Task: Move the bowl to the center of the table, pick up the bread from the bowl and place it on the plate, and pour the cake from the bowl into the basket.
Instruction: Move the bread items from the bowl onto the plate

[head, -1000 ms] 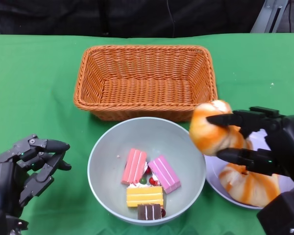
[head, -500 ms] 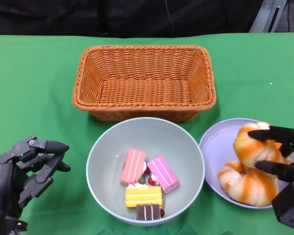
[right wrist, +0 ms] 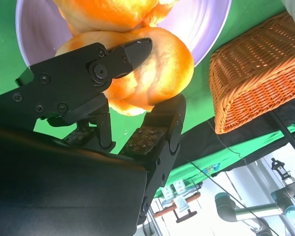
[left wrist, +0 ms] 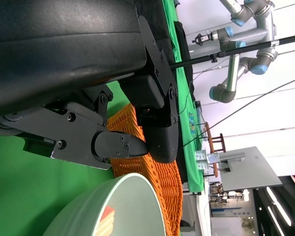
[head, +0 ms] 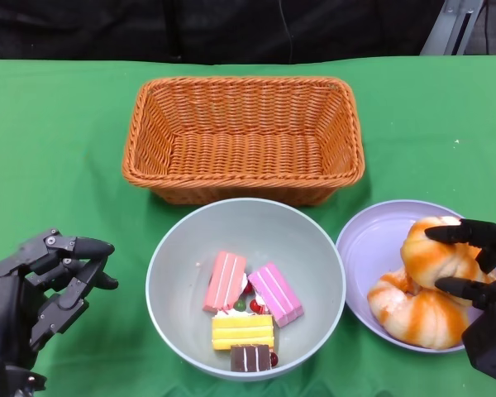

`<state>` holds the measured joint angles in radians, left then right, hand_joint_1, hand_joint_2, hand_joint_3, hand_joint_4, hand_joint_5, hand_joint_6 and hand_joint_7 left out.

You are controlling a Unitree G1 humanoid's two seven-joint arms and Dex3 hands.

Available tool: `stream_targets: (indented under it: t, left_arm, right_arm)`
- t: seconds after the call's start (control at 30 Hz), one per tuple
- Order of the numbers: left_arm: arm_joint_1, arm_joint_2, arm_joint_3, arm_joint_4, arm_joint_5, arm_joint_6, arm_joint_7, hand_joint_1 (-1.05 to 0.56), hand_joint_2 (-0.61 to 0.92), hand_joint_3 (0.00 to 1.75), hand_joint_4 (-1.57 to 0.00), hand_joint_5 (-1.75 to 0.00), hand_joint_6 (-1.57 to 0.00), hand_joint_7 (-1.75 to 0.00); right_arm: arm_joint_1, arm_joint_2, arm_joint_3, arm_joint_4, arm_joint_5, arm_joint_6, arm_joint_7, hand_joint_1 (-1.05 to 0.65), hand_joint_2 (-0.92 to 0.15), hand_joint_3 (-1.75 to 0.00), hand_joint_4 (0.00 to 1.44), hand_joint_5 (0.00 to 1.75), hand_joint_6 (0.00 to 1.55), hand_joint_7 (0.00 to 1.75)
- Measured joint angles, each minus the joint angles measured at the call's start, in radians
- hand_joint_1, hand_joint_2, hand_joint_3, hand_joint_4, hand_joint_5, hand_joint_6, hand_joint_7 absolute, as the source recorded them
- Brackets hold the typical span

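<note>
- Bowl (head: 169, 285): grey-green, on the green bench (head: 58, 157), directly in front of the wicker basket (head: 244, 136); its far rim sits just beside the basket's near wall.
- In the bowl: cake pieces (head: 248, 302), namely a pink striped slice, a pink-purple block, a yellow slice and a small brown-and-white piece, clustered on the bowl floor with small red and green bits among them.
- Plate (head: 368, 248): lilac, just right of the bowl, rims close or touching; cannot tell which.
- Bread (head: 434, 256): orange-glazed roll, over the right part of the plate, resting against a second roll (head: 413, 314) that lies on the plate.
- Right robot hand (head: 479, 273): holding the bread, one finger over its top and one against its near side. The right wrist view confirms black fingers (right wrist: 118, 59) clasped on the bread (right wrist: 157, 69) over the plate (right wrist: 206, 29).
- Left robot hand (head: 50, 285): left of the bowl, apart from it, holding nothing; fingers curled inward with the tips close together, narrow gap.
- Left wrist view: fingertips (left wrist: 118, 147) near each other, basket (left wrist: 157, 169) and bowl rim (left wrist: 123, 194) behind them.
</note>
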<state>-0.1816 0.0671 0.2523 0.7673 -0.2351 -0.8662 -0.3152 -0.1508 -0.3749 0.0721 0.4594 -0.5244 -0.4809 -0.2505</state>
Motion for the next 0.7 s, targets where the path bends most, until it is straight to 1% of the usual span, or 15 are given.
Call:
stream_targets:
  t: [0.07,0.1,0.13,0.17,0.2,0.23,0.27,0.3,0.33,0.43,0.53,0.63,0.7]
  left_arm:
    - [0.000,0.000,0.000,0.000,0.000,-0.001,0.000,-0.18,0.92,0.27,-0.89,-1.17,-1.00,-0.77]
    - [0.000,0.000,0.000,0.000,0.000,-0.001,0.000,-0.18,0.92,0.27,-0.89,-1.17,-1.00,-0.77]
    - [0.000,0.000,0.000,0.000,0.000,-0.002,0.000,-0.18,0.92,0.28,-0.89,-1.17,-1.00,-0.77]
    - [0.000,0.000,0.000,0.000,0.000,-0.003,0.000,-0.18,0.92,0.28,-0.88,-1.17,-1.00,-0.76]
    - [0.000,0.000,0.000,0.000,0.000,-0.005,0.000,-0.18,0.92,0.28,-0.88,-1.17,-0.99,-0.76]
    - [0.000,0.000,0.000,0.000,0.000,-0.007,0.000,-0.18,0.92,0.29,-0.88,-1.17,-0.99,-0.76]
    - [0.000,0.000,0.000,0.001,0.000,-0.007,-0.002,-0.18,0.92,0.29,-0.88,-1.17,-0.99,-0.76]
    - [0.000,0.000,0.000,0.001,0.000,-0.008,-0.002,-0.18,0.92,0.29,-0.88,-1.17,-0.99,-0.76]
    - [0.000,0.000,0.000,0.002,0.000,-0.009,-0.002,-0.18,0.92,0.29,-0.88,-1.17,-0.99,-0.76]
    - [0.000,0.000,-0.001,0.005,0.002,-0.017,-0.002,-0.18,0.92,0.28,-0.88,-1.17,-1.00,-0.76]
    - [0.000,0.000,-0.001,0.008,0.005,-0.023,-0.002,-0.18,0.92,0.29,-0.88,-1.18,-1.00,-0.76]
    - [0.000,0.000,-0.001,0.015,0.011,-0.028,0.001,-0.18,0.92,0.29,-0.88,-1.18,-1.00,-0.76]
    - [0.000,0.000,-0.001,0.019,0.013,-0.029,0.001,-0.18,0.92,0.29,-0.88,-1.19,-1.00,-0.77]
  right_arm:
    - [-0.006,0.000,0.007,0.006,0.000,0.000,0.000,-0.13,-0.92,-0.01,0.78,1.36,1.05,0.34]
    - [-0.007,0.000,0.011,0.007,0.001,0.003,0.001,-0.13,-0.92,0.00,0.77,1.32,1.05,0.32]
    - [-0.008,0.000,0.015,0.007,0.002,0.009,0.006,-0.14,-0.92,-0.01,0.75,1.19,1.04,0.27]
    - [-0.009,0.000,0.019,0.004,0.002,0.021,0.017,-0.16,-0.92,-0.01,0.76,1.03,1.04,0.20]
    - [-0.010,-0.002,0.022,-0.003,0.002,0.035,0.029,-0.17,-0.92,-0.01,0.79,0.84,1.03,0.13]
    - [-0.010,-0.005,0.025,-0.013,0.000,0.049,0.039,-0.20,-0.92,0.00,0.85,0.59,1.01,0.06]
    - [-0.010,-0.008,0.026,-0.022,-0.003,0.060,0.046,-0.21,-0.92,0.00,0.88,0.48,1.00,0.03]
    - [-0.008,-0.010,0.028,-0.035,-0.005,0.073,0.052,-0.27,-0.91,0.00,0.85,0.32,0.91,0.01]
    - [-0.005,-0.010,0.029,-0.050,-0.008,0.088,0.057,-0.31,-0.91,0.00,0.81,0.23,0.84,0.01]
    - [0.015,-0.010,0.040,-0.100,-0.012,0.136,0.082,-0.42,-0.92,-0.01,0.67,0.07,0.68,0.00]
    - [0.042,-0.010,0.050,-0.161,-0.023,0.174,0.094,-0.52,-0.92,-0.02,0.53,0.01,0.55,0.00]
    - [0.061,-0.010,0.058,-0.204,-0.024,0.189,0.107,-0.60,-0.92,-0.07,0.48,0.00,0.52,0.00]
    - [0.068,-0.010,0.059,-0.226,-0.024,0.195,0.112,-0.64,-0.92,-0.10,0.47,0.00,0.52,0.01]
